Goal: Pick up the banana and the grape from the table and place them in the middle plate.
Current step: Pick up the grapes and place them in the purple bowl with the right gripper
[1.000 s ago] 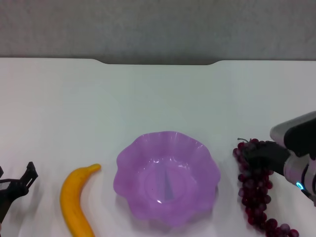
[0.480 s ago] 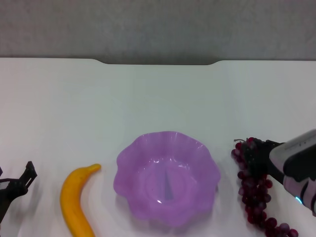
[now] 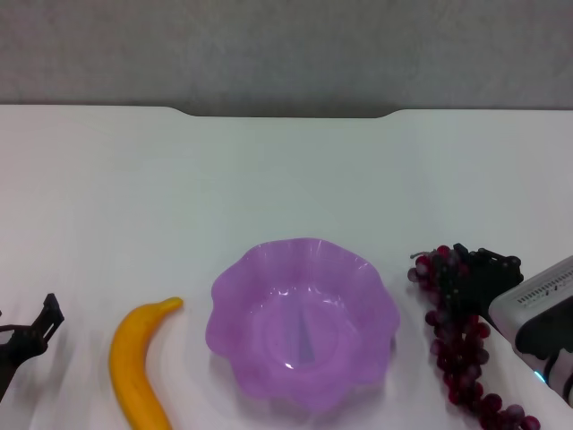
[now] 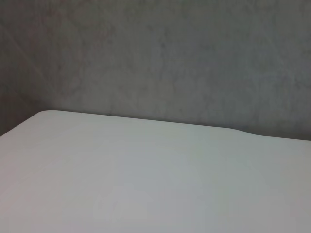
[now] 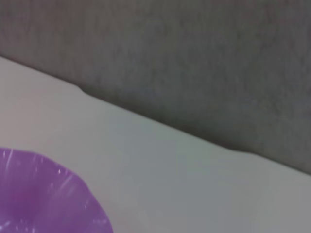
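Right gripper (image 3: 470,273) at the top of the grape (image 3: 458,336), beside the middle plate (image 3: 303,318).

The jaws of the right gripper sit on the bunch's upper end; whether they are apart or clamped on it I cannot tell. The rest of the bunch trails from them toward the counter's (image 3: 286,179) near edge, and the plate lies just beside them, toward the middle. The left gripper (image 3: 31,336) is parked well apart at the far side of the plate, its jaws apart, with the banana (image 3: 139,363) lying between it and the plate. A hold on only the top grapes could slip or tear berries loose in a lift, and the long bunch could snag the wavy rim. No writing can be read.
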Motion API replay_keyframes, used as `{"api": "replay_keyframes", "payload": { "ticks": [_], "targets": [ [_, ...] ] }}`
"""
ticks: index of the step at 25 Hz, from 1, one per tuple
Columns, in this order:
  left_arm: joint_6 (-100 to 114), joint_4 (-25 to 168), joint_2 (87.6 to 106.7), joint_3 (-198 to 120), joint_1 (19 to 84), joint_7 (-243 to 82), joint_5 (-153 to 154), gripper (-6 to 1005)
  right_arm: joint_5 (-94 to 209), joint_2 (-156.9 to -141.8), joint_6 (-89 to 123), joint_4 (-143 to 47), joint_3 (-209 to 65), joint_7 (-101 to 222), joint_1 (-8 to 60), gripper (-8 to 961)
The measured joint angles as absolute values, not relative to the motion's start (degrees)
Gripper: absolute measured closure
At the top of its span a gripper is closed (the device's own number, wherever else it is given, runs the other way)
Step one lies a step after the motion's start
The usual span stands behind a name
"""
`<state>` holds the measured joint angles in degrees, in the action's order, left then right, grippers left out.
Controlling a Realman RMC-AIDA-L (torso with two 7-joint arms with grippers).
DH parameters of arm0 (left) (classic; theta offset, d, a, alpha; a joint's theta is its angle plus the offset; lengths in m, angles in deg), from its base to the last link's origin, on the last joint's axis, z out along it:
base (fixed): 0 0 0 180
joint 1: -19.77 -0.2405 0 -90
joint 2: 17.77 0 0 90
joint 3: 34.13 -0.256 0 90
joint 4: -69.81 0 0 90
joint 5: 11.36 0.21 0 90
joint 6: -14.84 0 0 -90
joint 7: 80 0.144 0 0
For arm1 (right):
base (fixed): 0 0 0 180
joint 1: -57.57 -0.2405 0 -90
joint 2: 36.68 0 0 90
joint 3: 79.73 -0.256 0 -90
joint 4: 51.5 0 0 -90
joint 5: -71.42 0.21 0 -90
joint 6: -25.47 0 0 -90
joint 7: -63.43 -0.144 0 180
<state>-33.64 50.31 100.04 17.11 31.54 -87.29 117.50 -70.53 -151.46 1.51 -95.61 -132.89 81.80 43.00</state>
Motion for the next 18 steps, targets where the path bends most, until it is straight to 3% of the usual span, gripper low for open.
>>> {"api": "replay_keyframes", "payload": {
  "ticks": [18],
  "targets": [
    [-33.68, 50.57, 100.00, 17.12, 31.27, -87.33, 117.31, 118, -80.04, -151.19, -13.50, -101.43, -129.95, 81.89, 48.39, 684]
  ]
}}
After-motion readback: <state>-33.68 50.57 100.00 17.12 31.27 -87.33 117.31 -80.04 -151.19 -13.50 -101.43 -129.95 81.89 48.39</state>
